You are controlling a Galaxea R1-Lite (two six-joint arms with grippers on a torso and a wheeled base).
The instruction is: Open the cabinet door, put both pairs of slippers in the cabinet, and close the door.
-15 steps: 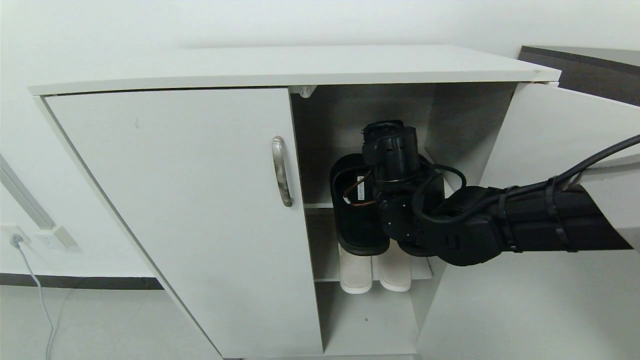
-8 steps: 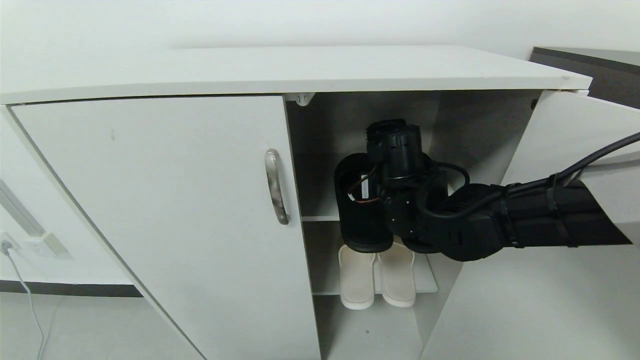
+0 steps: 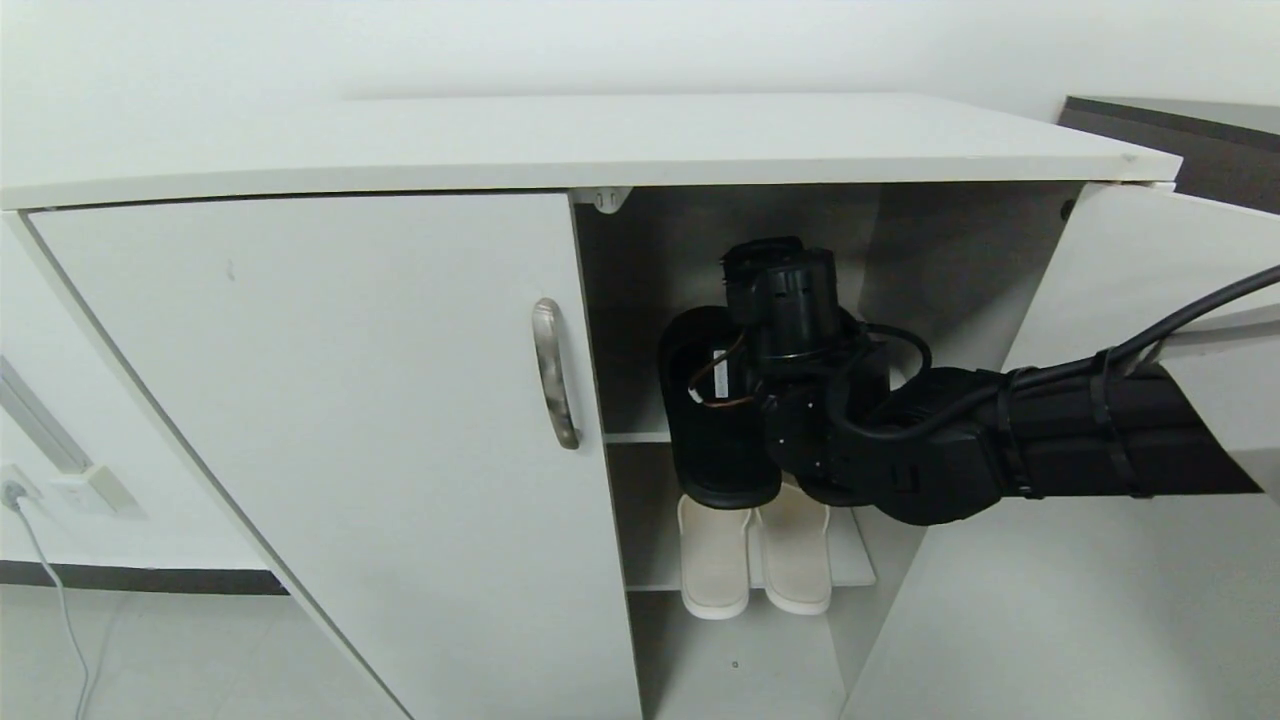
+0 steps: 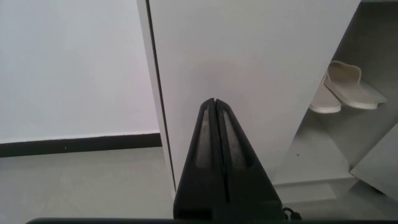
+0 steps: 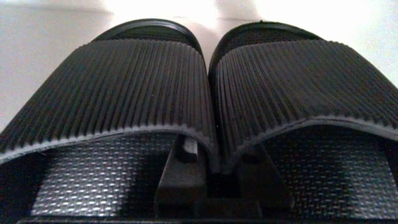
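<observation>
Blk slippers [image 5: 149,81] — ribbed straps, textured insoles — pinched by R pincer [image 5: 214,165]

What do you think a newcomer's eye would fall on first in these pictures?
The black right arm is inside the open right half of the white cabinet, with the right pincer shut on the black slippers at the upper shelf. On the shelf below, the white slippers lie side by side. The left door is shut.
</observation>
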